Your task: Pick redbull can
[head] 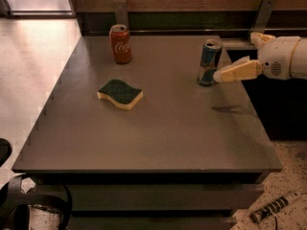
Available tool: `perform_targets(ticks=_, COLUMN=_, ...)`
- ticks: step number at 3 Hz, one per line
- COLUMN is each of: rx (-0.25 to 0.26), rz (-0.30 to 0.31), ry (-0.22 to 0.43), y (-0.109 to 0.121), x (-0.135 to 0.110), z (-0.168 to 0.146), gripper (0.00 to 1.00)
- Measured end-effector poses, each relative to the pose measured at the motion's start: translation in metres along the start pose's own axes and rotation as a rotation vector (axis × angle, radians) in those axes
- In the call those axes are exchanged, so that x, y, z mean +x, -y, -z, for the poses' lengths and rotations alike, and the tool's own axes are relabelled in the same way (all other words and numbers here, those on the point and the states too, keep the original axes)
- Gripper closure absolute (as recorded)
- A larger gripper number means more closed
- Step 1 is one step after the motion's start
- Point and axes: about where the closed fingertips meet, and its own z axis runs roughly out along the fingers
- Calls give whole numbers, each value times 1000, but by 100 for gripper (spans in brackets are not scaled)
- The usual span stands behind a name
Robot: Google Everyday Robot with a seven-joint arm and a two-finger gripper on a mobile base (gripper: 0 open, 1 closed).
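Observation:
The redbull can (209,63), slim, blue and silver with a silver top, stands upright on the grey table (158,133) at the back right. My gripper (226,72), beige on a white wrist, reaches in from the right edge at the can's mid height. Its tip is in front of the can's right side, with a gap, not touching. It casts a shadow on the table just in front of the can. The gripper holds nothing that I can see.
A red Coca-Cola can (121,43) stands at the back left of the table. A green and yellow sponge (120,93) lies left of centre. A wall with metal brackets (263,11) runs behind the table. Dark gear (29,210) sits on the floor at front left.

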Motion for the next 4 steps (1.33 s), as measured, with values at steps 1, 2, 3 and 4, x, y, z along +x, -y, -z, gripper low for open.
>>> perform_targets(ticks=1, rx=-45, rz=-35, ry=79, y=1, x=7, z=-27, gripper=0)
perform_targets(ticks=2, rx=-84, rz=-66, ry=165, y=1, x=13, z=-49, gripper=0)
perform_targets(ticks=3, rx=-120, rz=-89, ry=235, y=-1, x=19, z=-68, gripper=0)
perform_targets(ticks=4, rx=-143, rz=-118, ry=291, y=-4, x=28, z=-82, gripper=0)
